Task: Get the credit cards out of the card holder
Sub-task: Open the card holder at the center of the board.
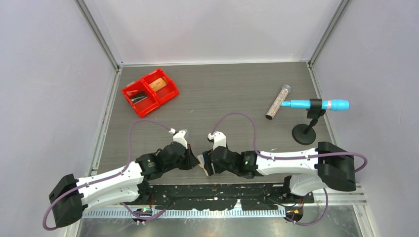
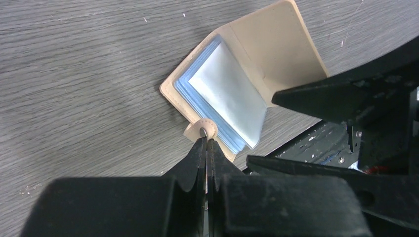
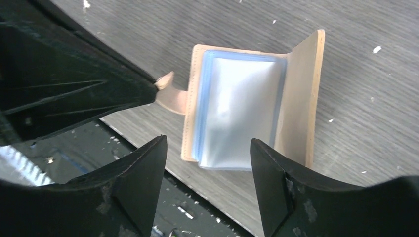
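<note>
The tan card holder [image 2: 276, 44] lies spread open on the table by its front edge, with blue-grey sleeves [image 2: 225, 91] facing up. It also shows in the right wrist view [image 3: 301, 98] and, small, between the two grippers in the top view [image 1: 201, 161]. My left gripper [image 2: 206, 140] is shut on the holder's snap tab [image 2: 202, 129]. My right gripper [image 3: 207, 140] is open, its fingers apart just above the holder's near edge. No card shows in the top sleeve. A dark grey card [image 1: 138, 97] and an orange one [image 1: 158, 84] lie in the red bin.
The red two-compartment bin [image 1: 170, 92] stands at the back left. A glitter tube [image 1: 278, 102] lies at the back right beside a blue tool [image 1: 316, 104] on a black stand. The table's front edge with a black strip [image 3: 148, 197] runs right below the holder.
</note>
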